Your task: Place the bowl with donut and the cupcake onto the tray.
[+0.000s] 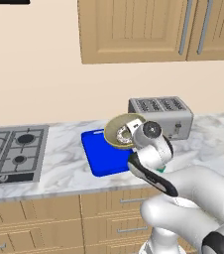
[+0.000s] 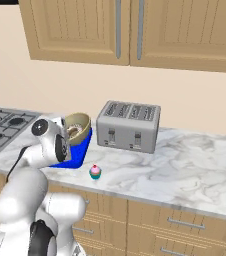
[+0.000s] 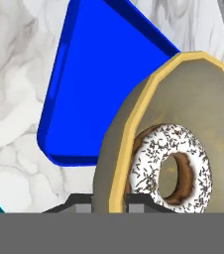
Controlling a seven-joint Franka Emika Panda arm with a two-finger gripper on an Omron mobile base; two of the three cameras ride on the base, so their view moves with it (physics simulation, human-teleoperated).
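I am holding the small round olive-gold bowl [image 1: 122,131] tilted above the flat bright blue tray [image 1: 100,154] at frame centre, fingers [image 3: 109,202] clamped on its rim, the speckled white-iced donut [image 3: 171,167] inside. The tiny teal-wrapped pink cupcake [image 2: 95,172] is waiting on the marble counter [image 2: 185,165]; I judge nothing placed yet.

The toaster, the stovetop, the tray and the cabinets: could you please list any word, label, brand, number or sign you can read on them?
None: no readable text in any view.
Toaster: plain grey front with levers, no brand or numbers.
Stovetop: burners, no markings legible.
Tray: plain blue.
Bowl and donut: speckles, no letters.
Cabinets: bare wood with handles.
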